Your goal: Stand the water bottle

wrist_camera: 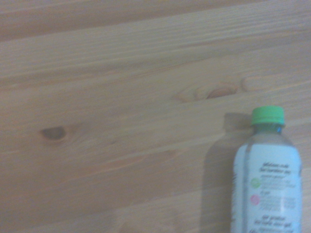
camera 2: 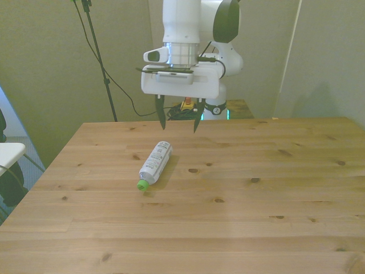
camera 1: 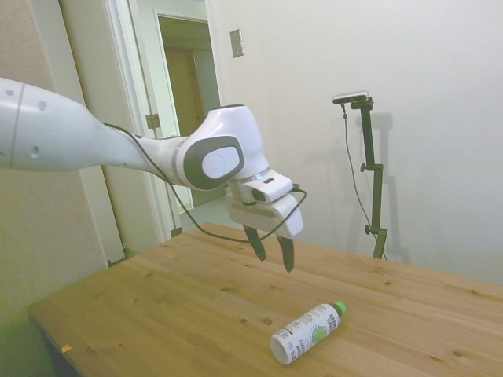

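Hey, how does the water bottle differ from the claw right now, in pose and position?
The water bottle lies on its side on the table, while the claw hangs in the air, pointing down. The bottle touches the wood; the claw touches nothing, open and empty. The bottle's green cap points toward the near edge in the front view; the claw hovers above the bottle's far end. The bottle sits toward the front view's left, the claw about in the middle.

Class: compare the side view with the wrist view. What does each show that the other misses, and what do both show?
Only the side view shows the open gripper hanging above the table, apart from the bottle, plus a doorway behind. Only the wrist view shows small green and pink marks on the bottle's label. Both show the water bottle lying on its side on the wood, green cap on.
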